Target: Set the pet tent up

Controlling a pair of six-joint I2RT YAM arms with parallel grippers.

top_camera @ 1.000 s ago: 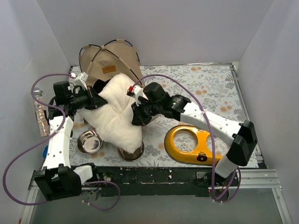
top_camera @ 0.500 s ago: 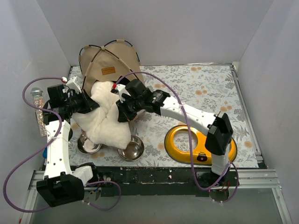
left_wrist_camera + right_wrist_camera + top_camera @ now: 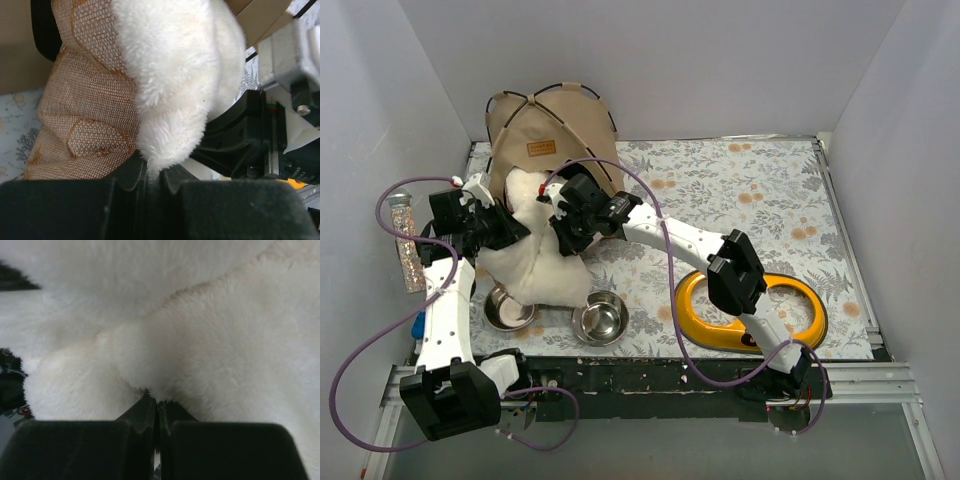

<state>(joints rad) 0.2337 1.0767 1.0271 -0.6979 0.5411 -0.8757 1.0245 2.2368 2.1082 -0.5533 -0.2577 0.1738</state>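
The tan pet tent [image 3: 552,140] with thin black rods stands at the far left corner, its doorway facing the arms. The cream fluffy cushion [image 3: 535,265] is bunched in front of the doorway, its far end at the opening. My left gripper [image 3: 510,232] is shut on the cushion's left edge [image 3: 170,100]. My right gripper [image 3: 563,240] is shut on the cushion's right side [image 3: 165,340]. The left wrist view shows the cushion's brown woven underside [image 3: 85,110] and the tent's tan fabric behind it.
Two steel bowls [image 3: 509,308] [image 3: 600,319] lie near the front edge, partly under the cushion. The yellow oval two-hole bowl stand [image 3: 750,310] lies at front right under the right arm. A glittery bottle [image 3: 406,240] stands by the left wall.
Both grippers have carried the cushion back and left toward the tent doorway. The right arm has stretched far over to the left. The right bowl shows more.
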